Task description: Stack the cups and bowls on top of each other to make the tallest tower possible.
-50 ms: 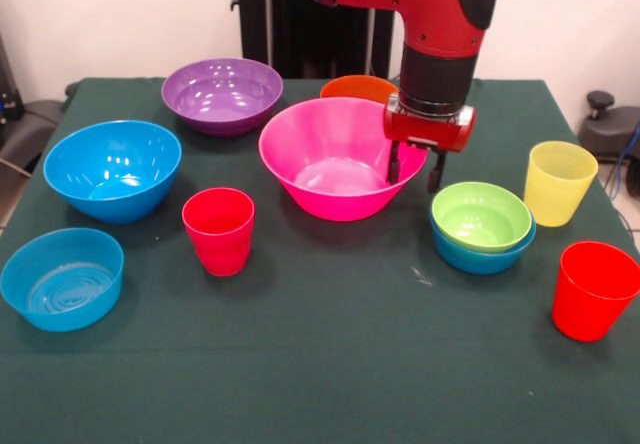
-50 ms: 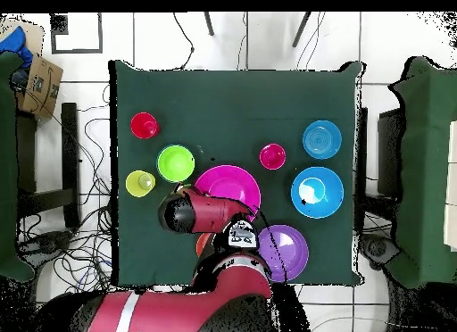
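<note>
So my fingers (image 1: 414,172) are spread, straddling the right-hand rim of the big pink bowl (image 1: 335,159) as the front view shows it: one finger inside, one outside, wall between them, not pinched yet. That bowl sits mid-bench, right below me. The lime bowl (image 1: 481,214), nested in a blue bowl (image 1: 480,254), is just beside it, the blue one looking like the tower's base.

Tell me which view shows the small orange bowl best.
The front view: the orange bowl shows its rim behind the big pink bowl, partly hidden by it and the arm. In the overhead view the arm covers most of that spot, so only a sliver of the orange bowl shows.
</note>
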{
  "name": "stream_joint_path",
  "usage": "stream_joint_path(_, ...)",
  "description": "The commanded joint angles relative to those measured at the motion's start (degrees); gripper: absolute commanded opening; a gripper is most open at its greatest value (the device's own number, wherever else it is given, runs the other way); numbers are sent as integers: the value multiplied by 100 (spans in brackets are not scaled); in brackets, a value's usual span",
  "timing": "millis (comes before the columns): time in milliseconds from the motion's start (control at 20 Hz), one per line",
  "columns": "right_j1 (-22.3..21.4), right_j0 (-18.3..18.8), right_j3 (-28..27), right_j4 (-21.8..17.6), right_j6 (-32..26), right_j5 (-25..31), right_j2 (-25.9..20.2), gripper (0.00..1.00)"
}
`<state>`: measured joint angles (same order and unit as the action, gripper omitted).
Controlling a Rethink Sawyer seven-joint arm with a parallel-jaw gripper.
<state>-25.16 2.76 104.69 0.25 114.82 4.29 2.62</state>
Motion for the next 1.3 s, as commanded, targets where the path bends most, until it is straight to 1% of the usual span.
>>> stream_joint_path(50, 122, -134, -72, 18, 854, -361, -163, 0)
stream_joint_path(150, 92, -48, -14, 3, 811, -265, -250, 0)
stream_joint_path(400, -125, -6, 99, -16, 758, -94, -341, 0)
stream_joint_path(650, -331, 131, 217, -61, 679, 42, -449, 0)
stream_joint_path(900, -521, 139, 273, 5, 684, 216, -474, 0)
stream_joint_path(1100, -770, 78, 288, 110, 707, 486, -445, 0)
stream_joint_path(1300, -903, 1, 244, 235, 765, 704, -413, 0)
